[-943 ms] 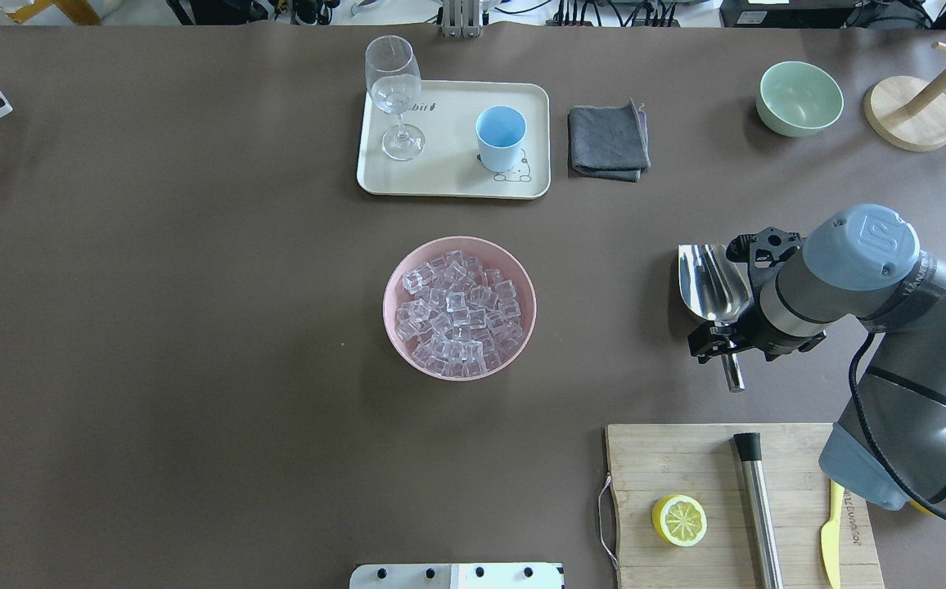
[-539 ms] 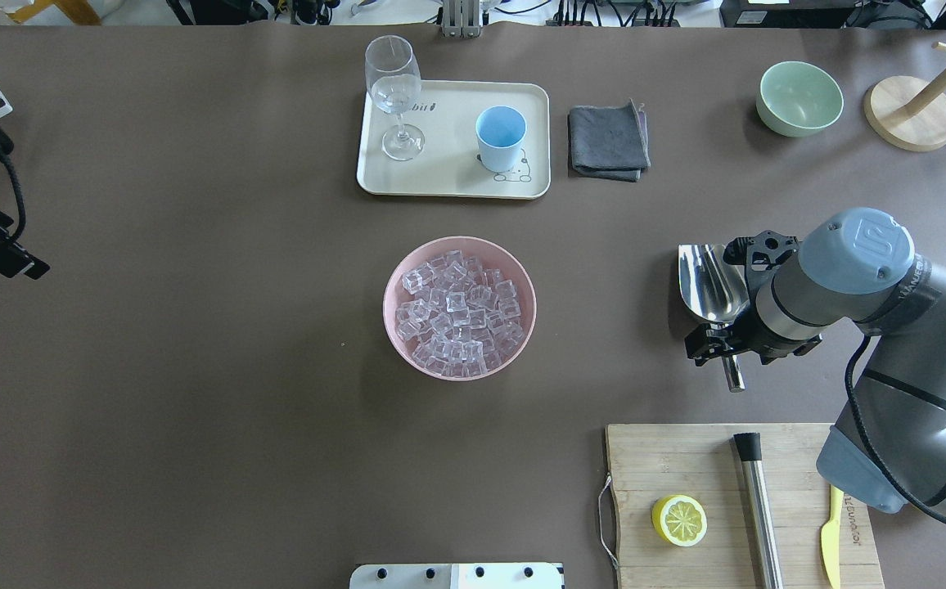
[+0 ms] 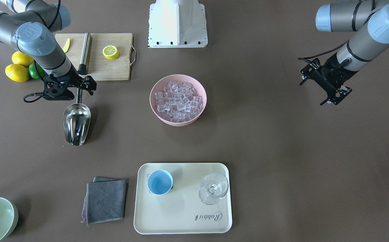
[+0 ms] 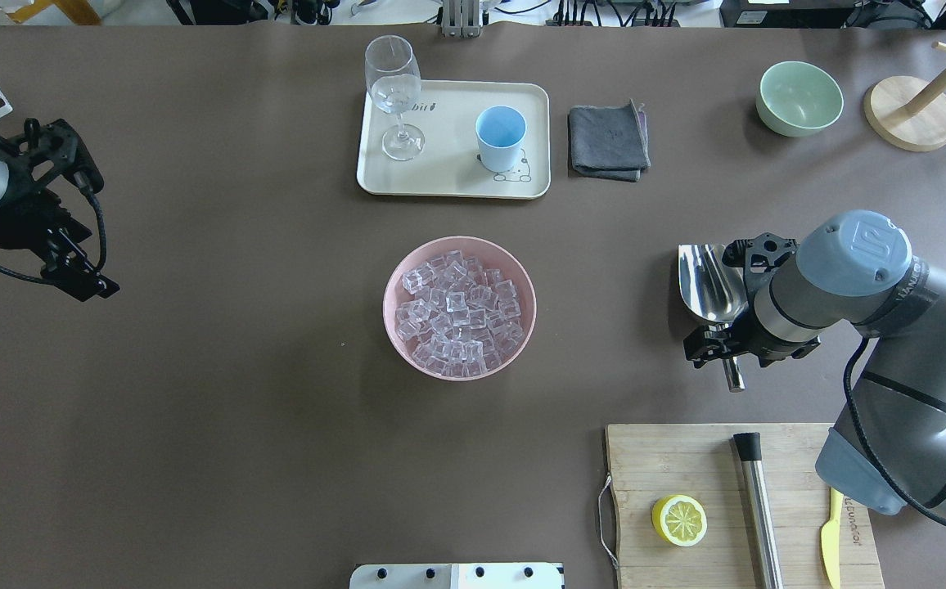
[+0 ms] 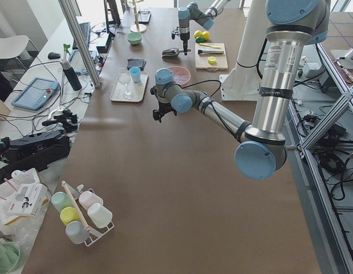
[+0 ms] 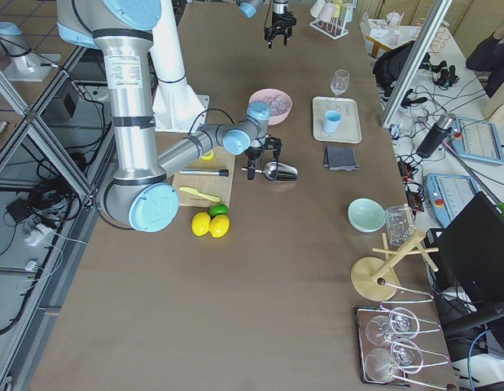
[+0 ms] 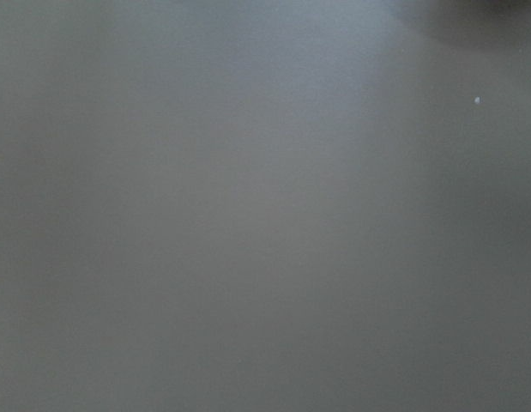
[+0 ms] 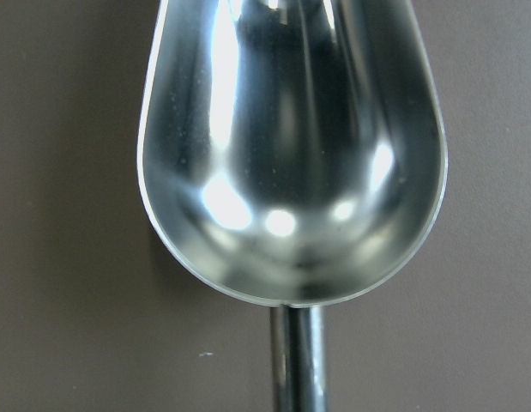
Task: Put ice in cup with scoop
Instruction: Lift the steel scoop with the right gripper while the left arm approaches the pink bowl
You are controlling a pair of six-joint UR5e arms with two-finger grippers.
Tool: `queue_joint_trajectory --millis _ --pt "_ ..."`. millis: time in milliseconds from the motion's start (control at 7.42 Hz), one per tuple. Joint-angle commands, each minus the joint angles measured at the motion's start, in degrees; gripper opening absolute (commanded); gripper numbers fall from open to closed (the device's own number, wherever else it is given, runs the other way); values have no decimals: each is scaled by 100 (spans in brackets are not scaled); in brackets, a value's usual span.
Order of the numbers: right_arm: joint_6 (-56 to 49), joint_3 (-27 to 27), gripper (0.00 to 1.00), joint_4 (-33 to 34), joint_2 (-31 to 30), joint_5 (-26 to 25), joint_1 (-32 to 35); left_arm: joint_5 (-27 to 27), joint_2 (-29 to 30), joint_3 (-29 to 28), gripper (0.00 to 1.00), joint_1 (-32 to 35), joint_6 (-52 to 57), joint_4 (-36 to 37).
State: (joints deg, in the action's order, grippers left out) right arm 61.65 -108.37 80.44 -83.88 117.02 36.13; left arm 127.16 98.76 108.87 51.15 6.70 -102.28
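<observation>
The steel scoop point(image 4: 710, 282) lies on the table right of the pink bowl point(image 4: 389, 298), its handle pointing toward me. Its empty trough fills the right wrist view point(image 8: 291, 146). My right gripper point(image 4: 714, 343) hovers low over the handle and looks open, fingers either side of it point(image 3: 78, 88). The ice point(image 4: 457, 315) is heaped in the pink bowl. The light-blue cup point(image 4: 500, 135) stands empty on the cream tray point(image 4: 448, 176). My left gripper point(image 4: 80, 270) hangs open and empty over bare table at the far left. The left wrist view shows only table.
A wine glass point(image 4: 394, 90) stands on the tray beside the cup. A grey cloth point(image 4: 608, 141) lies right of the tray. A green bowl point(image 4: 799, 98) and wooden stand point(image 4: 911, 113) are far right. A cutting board point(image 4: 669, 458) holds a lemon half point(image 4: 679, 520) and steel cylinder point(image 4: 758, 507).
My left arm has swung into the overhead view from the left edge. My right gripper has shifted slightly along the scoop handle. The scoop has not moved.
</observation>
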Motion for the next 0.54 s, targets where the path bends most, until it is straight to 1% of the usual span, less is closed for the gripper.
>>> queue_joint_trajectory --millis 0,135,269,404 --pt "5 -9 77 -19 -14 5 -27 -94 292 -305 98 -272 7 -169" --pt "14 0 46 -202 -58 -4 -36 -425 345 -262 98 -490 -2 -187" --pt "14 -9 17 -247 -110 -4 -36 -472 381 -253 98 -571 -11 -187" --pt "-29 -52 0 -248 -137 39 -36 -481 381 -261 98 -580 7 -265"
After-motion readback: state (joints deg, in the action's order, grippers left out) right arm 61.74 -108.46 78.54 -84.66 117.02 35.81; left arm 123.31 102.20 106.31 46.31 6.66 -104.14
